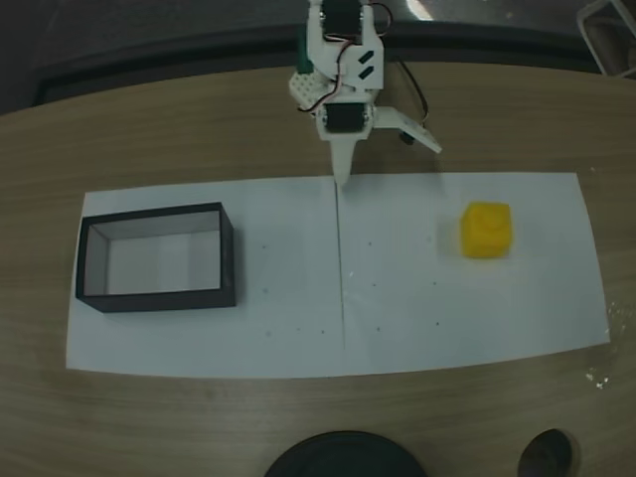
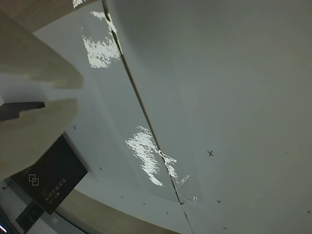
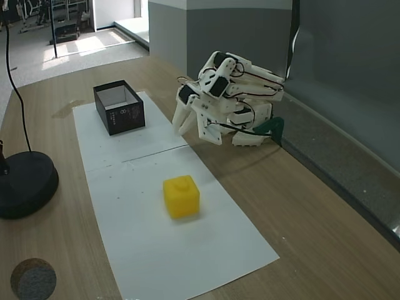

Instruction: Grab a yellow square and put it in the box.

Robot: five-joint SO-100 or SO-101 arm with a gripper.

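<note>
White paper sheets [image 1: 397,318] cover the wooden tabletop [image 1: 199,129]; the yellow square [image 1: 486,231] rests on the right sheet, well apart from the box [image 1: 157,258] at left. The claw [image 1: 390,159], shut and empty at the paper's far edge, should be opened and lowered to straddle the square's flat sides before closure.

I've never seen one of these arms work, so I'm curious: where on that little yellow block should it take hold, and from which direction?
Probably from above, closing the gripper on two opposite flat side faces of the yellow square. It sits upright and alone on the white paper, with free space all around. The round stud on top looks too small and low to pinch.
</note>
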